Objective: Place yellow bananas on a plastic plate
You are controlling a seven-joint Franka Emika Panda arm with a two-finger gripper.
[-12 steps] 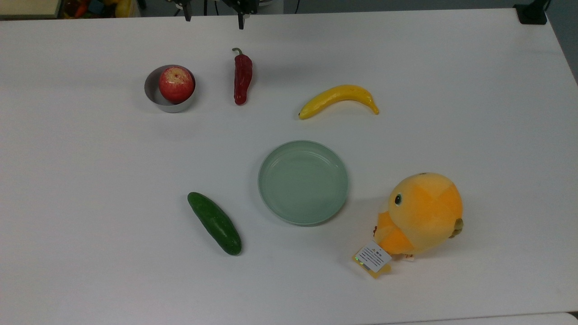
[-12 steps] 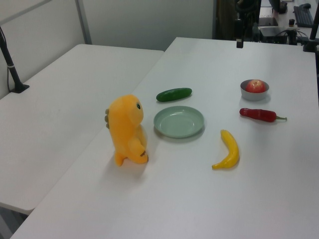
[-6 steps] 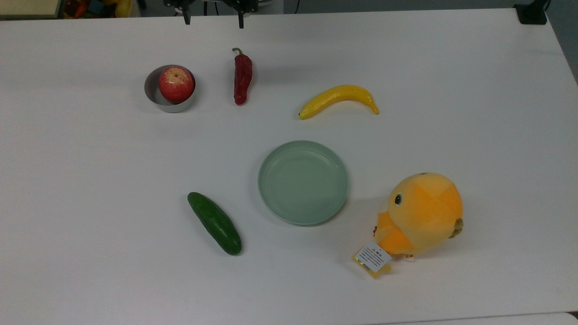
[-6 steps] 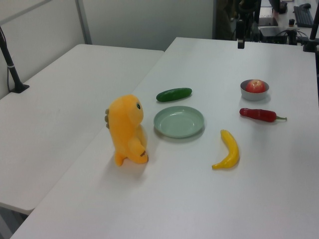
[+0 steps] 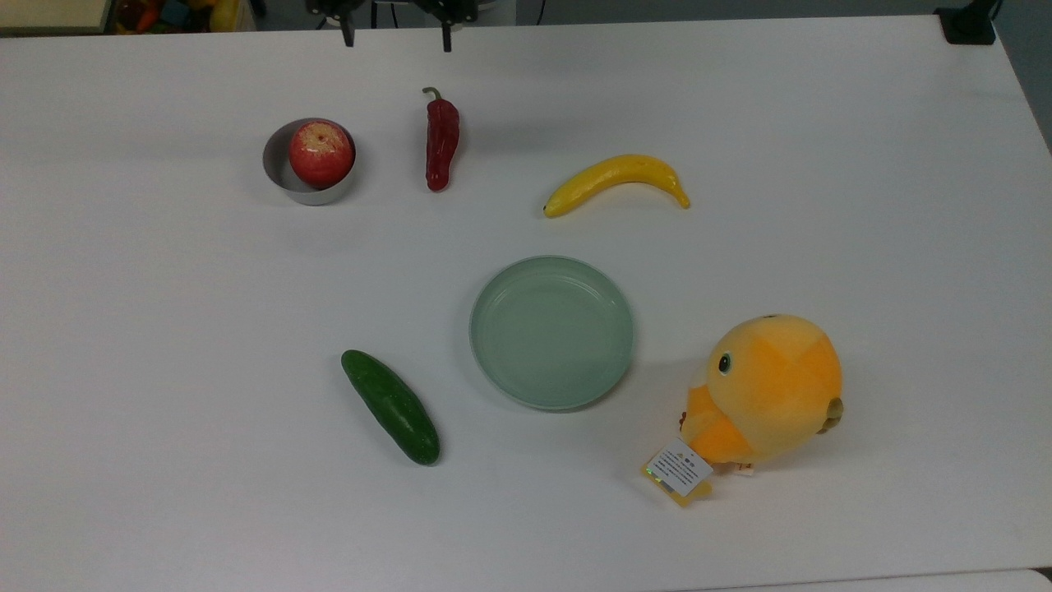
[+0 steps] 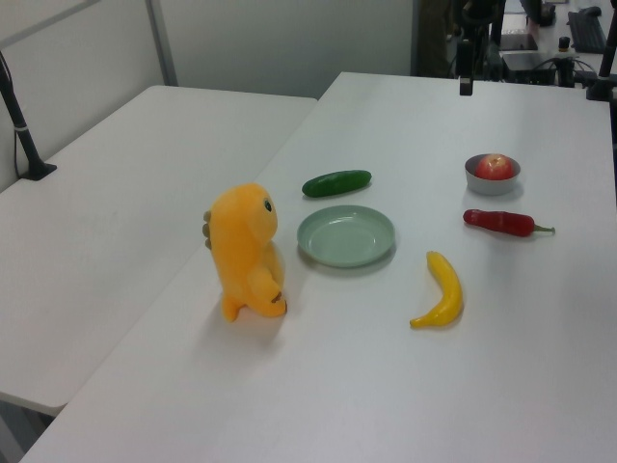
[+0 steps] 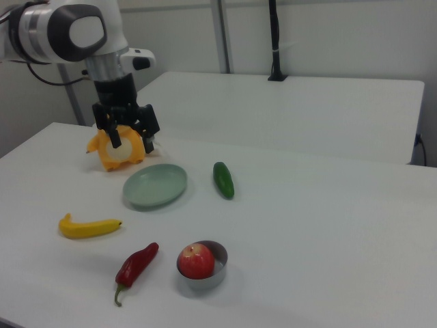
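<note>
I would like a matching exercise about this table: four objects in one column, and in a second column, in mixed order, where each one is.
Objects:
1. apple
2. banana
3. cucumber
4. plush chick

Places:
a. at the top view's right of the plate
b. inside the metal cup
c. at the top view's left of the plate
d. on the bare table, above the plate in the top view

Pairs: 1-b, 2-d, 3-c, 4-a
</note>
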